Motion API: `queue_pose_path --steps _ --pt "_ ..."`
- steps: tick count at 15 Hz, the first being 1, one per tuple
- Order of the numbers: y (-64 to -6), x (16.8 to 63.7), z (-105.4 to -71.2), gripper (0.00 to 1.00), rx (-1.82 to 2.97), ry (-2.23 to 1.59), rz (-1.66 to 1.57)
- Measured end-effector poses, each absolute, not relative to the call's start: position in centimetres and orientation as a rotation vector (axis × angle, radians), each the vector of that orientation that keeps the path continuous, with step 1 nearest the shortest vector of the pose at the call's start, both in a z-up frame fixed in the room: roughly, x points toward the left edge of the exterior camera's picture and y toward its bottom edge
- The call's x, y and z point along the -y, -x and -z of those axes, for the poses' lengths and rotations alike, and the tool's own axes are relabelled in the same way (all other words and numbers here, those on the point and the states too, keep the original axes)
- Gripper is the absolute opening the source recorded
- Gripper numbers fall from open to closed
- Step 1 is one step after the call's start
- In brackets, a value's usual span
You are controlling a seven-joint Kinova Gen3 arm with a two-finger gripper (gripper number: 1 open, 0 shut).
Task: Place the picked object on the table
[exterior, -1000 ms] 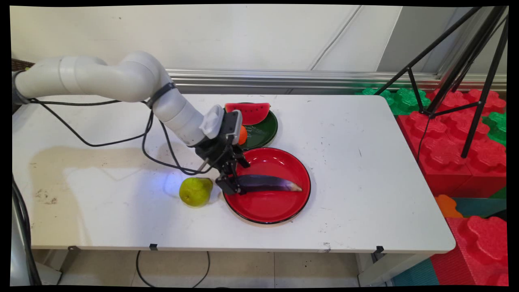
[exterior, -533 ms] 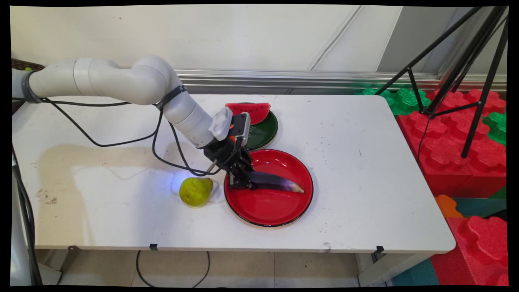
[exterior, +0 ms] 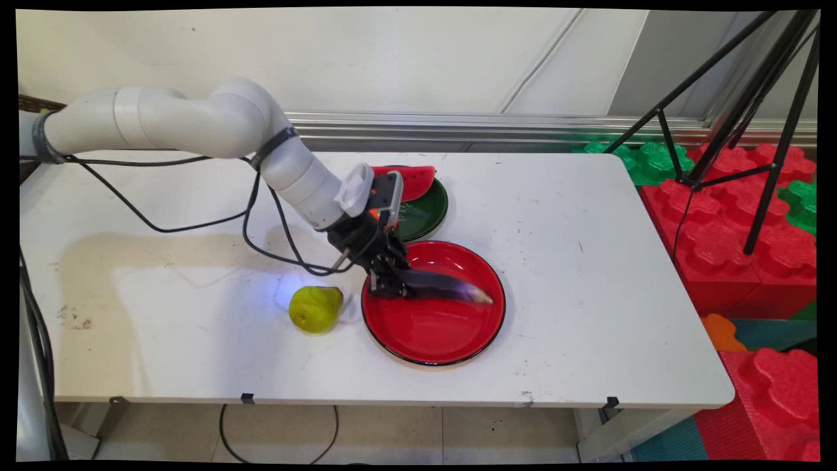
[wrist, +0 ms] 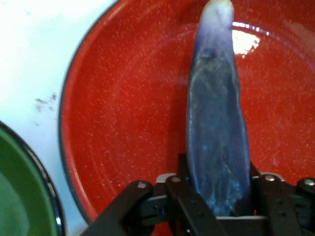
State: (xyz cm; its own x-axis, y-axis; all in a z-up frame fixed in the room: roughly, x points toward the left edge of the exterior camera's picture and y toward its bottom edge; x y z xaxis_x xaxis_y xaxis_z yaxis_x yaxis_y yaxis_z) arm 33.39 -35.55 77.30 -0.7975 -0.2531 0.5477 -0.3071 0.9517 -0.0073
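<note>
A white table [exterior: 588, 261] is seen from above. A white robot arm reaches in from the upper left of the frame, and its black gripper [exterior: 389, 282] is set low at the centre of the picture, over the left part of a red plate [exterior: 444, 337].

A long purple eggplant [exterior: 439, 286] is clamped at its thick end between the gripper's two fingers. In the hand view the fingers are seen drawn in against both sides of the eggplant [wrist: 216, 137], open only as wide as the fruit is thick. The eggplant's pale tip is pointed toward the right of the main frame and tilted slightly downward; it appears to be held just above the plate's surface, though contact at the tip cannot be ruled out.

Judged from the pictures, the step in hand is best done by the hold being kept firm and the eggplant being carried level, because it is gripped at one end and its long free end could sag or swing.

A yellow-green pear [exterior: 316, 309] lies on the table just left of the red plate. Behind the gripper, toward the upper centre, a dark green plate [exterior: 428, 212] is seen with a watermelon slice [exterior: 409, 180] on it; something orange there is mostly hidden by the gripper.
</note>
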Motion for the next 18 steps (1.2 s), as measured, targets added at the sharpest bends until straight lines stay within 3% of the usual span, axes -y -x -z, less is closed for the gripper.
queue_pose_path --steps 18 --pt "-41.5 30.5 -87.1 0.00 2.522 -0.490 -0.149"
